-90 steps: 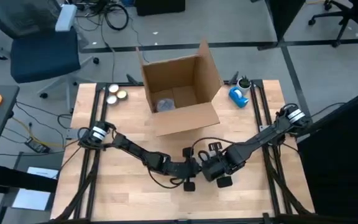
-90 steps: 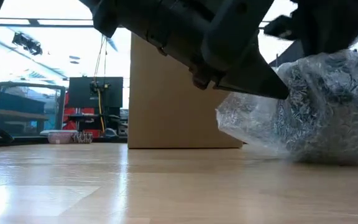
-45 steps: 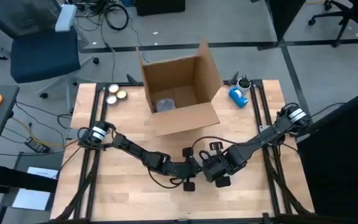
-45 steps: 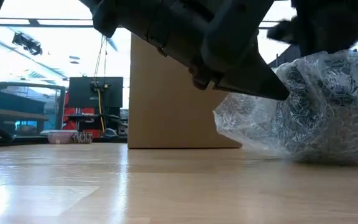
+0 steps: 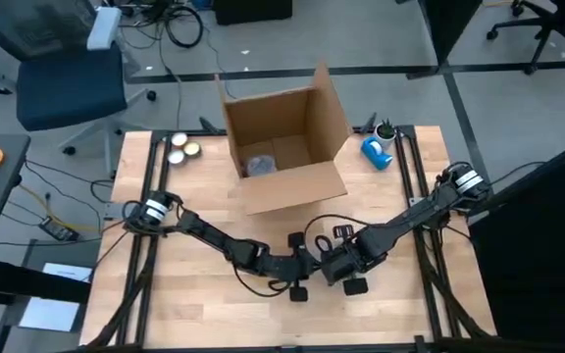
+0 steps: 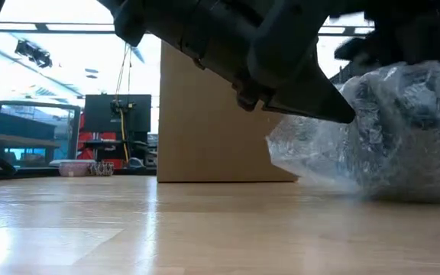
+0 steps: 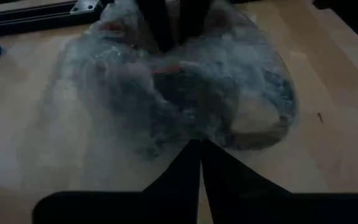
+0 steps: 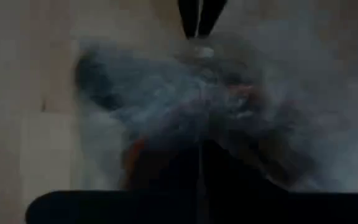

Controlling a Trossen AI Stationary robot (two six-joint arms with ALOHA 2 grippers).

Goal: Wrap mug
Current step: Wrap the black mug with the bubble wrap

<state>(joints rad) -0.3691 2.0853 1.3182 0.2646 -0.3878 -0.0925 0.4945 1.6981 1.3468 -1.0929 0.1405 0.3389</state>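
Left gripper (image 5: 309, 263): near the middle of the table's front half, fingers (image 7: 185, 163) pressed together on an edge of the bubble wrap (image 7: 166, 93); they meet in a point at the near side of the bundle.
Right gripper (image 5: 328, 261): just beside the left one, facing it from the other side of the bundle; fingers (image 8: 199, 163) pinched together on the wrap's opposite edge.
Bubble wrap: a crumpled clear bundle lying between the two grippers, resting on the table (image 5: 194, 294); in the low view (image 6: 373, 145) it sits on the wood under both arms.
Mug (image 7: 185, 93): inside the bundle, showing only as a dark shape through the plastic; between the two grippers, its pose cannot be told.
Cardboard box (image 5: 287, 147): open, flaps up, on the far side of both grippers, well apart from them; something wrapped in clear plastic lies inside it.
Blue tape dispenser (image 5: 376, 152): beyond the right gripper, just beside the box near the table's far right corner.
Three round tins (image 5: 179, 147): beyond the left gripper, at the far left of the table, beside the box.
Office chair (image 5: 67, 69): on the floor past the table's far left.
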